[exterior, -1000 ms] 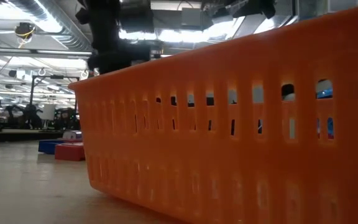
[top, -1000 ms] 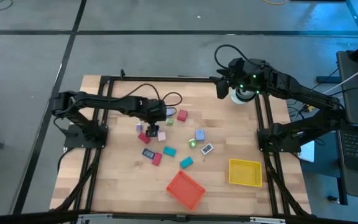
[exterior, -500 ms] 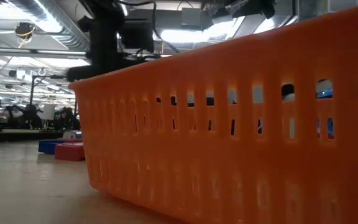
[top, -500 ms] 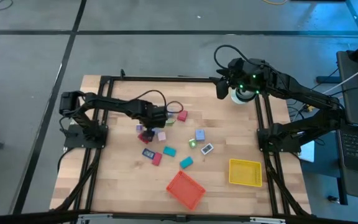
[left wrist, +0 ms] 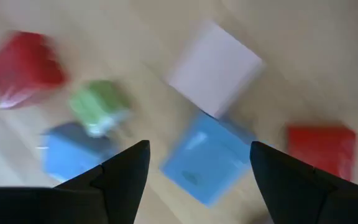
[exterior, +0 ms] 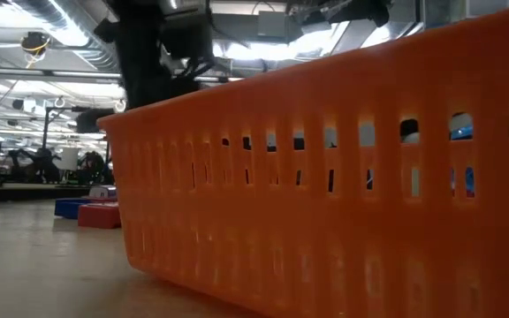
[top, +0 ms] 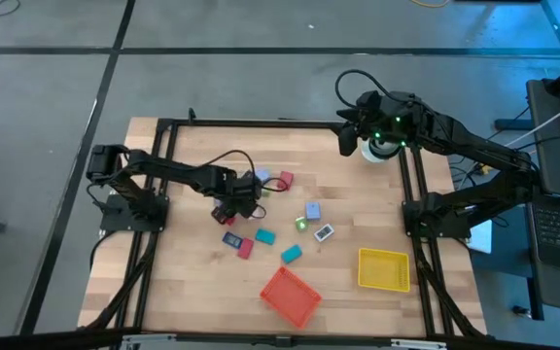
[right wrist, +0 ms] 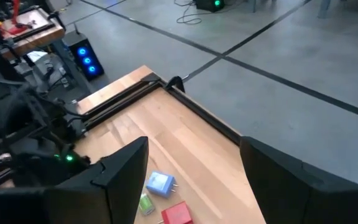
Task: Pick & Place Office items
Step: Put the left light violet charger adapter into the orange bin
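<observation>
The left claw [top: 244, 195] hangs low, fingers apart, over a blue piece [left wrist: 207, 157] among the office items [top: 265, 236] mid-worktop [top: 358, 209]. The right claw [top: 344, 139], fingers apart, waits at the far right corner.

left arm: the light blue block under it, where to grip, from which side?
Grip the light blue block by two opposite flat sides, coming straight down. The left tool hangs open over it, but the block sits cornerwise to the fingers, so turn the wrist first. Probably best to use the sides away from the pale block against it. The right tool waits at the table's far edge.
</observation>
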Controlling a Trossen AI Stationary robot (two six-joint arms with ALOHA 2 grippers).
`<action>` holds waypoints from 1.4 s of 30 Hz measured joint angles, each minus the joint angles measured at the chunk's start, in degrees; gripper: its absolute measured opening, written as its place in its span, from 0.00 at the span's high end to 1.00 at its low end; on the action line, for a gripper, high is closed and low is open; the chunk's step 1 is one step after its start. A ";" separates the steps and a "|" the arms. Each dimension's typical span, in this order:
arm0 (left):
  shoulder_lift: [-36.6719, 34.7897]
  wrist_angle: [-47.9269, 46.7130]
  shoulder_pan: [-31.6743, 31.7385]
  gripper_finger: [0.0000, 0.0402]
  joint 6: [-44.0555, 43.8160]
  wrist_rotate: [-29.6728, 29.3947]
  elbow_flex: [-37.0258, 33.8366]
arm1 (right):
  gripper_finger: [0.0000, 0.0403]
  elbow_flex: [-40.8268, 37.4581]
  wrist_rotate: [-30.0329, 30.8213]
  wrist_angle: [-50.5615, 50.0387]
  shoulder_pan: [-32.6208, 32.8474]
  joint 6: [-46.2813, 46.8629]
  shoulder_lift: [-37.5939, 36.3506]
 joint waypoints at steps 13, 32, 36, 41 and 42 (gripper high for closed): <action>0.00 1.11 -0.04 0.32 5.24 -2.29 -2.87 | 0.35 0.00 -1.57 1.92 0.00 1.05 0.00; 7.22 5.50 5.26 0.29 12.42 0.43 -2.05 | 0.35 0.00 -4.38 2.72 0.15 1.23 0.28; 7.86 5.05 5.60 0.29 11.02 0.60 -1.04 | 0.35 0.00 -4.25 3.04 0.15 1.07 0.47; 9.65 3.72 5.73 0.32 5.22 2.71 -0.36 | 0.35 0.02 -4.07 4.11 0.15 1.03 0.83; 10.25 3.09 5.75 0.34 4.28 2.58 -0.20 | 0.35 0.00 -4.07 4.21 0.15 1.01 0.87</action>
